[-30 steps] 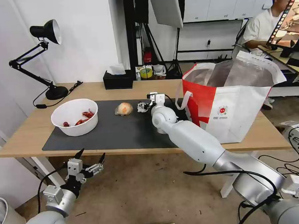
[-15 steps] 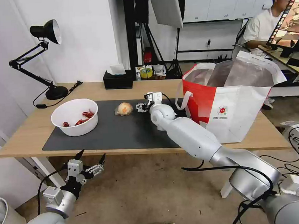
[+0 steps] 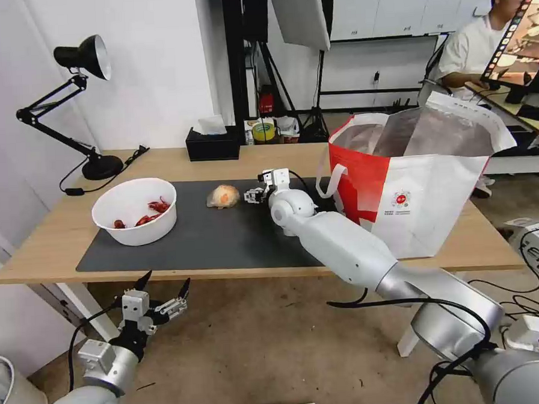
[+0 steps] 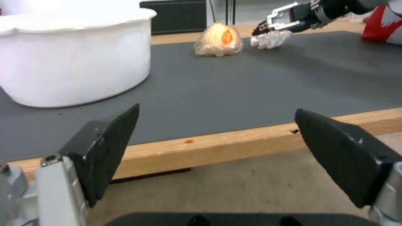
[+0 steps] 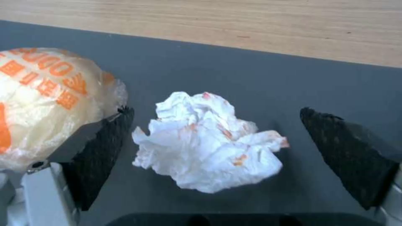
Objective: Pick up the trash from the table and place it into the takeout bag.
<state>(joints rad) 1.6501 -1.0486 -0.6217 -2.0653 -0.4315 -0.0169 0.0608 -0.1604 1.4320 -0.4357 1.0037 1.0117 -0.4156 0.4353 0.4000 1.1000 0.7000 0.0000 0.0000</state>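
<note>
**Inspector A:** The table is recorded first: a light-wood top covered by a dark grey mat. At its right end the takeout bag is stood upright, mouth open, foil lining exposed.

**Inspector B:** And the trash?

**Inspector A:** A white bowl with red shells is set at the mat's left end. An orange-tinted plastic wad is found near the mat's far edge, with a crumpled tissue just beside it.

**Inspector B:** Gripper status?

**Inspector A:** The right gripper is lowered over the tissue with its fingers spread wide, one on either side; nothing is grasped. One finger is placed close against the wad. The left gripper is held just in front of the table's near edge, likewise released and empty.
</note>
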